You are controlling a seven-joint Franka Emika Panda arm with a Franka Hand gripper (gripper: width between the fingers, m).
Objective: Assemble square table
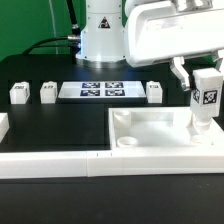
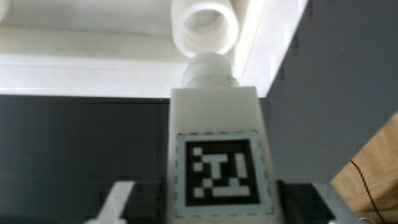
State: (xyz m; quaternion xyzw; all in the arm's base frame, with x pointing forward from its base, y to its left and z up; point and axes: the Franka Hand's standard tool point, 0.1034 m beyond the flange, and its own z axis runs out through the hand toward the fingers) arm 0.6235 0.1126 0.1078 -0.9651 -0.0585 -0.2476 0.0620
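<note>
**Leg gripped upright over the square top's corner**

In the exterior view, the gripper (image 1: 203, 82) was clenched on a white held leg (image 1: 205, 104), which stood upright with its black-and-white tag facing the camera. The leg's lower end reached down to the square top (image 1: 155, 131) at the exterior view's right, inside the raised rim. This view did not show whether the end touched the top. Only this view took in the rest of the parts. Three loose legs lay in a row on the table behind the top, two at the exterior view's left (image 1: 18, 94) (image 1: 48, 92) and one (image 1: 154, 92) just beside the marker board (image 1: 100, 90). The marker board lay between them, in front of the arm's white base (image 1: 100, 35). A long white rail (image 1: 55, 160) ran along the top's near side.

The wrist view looked down the held leg (image 2: 217, 120) from between the fingers (image 2: 121, 203), which pressed its two sides. Here the leg's narrow tip showed, pointing at a round socket (image 2: 210, 25) in the square top (image 2: 71, 50). Tip and socket lay close, but contact could not be told.

The table (image 1: 60, 125) was matt black. A green backdrop (image 1: 25, 25) stood behind it at the exterior view's left.
</note>
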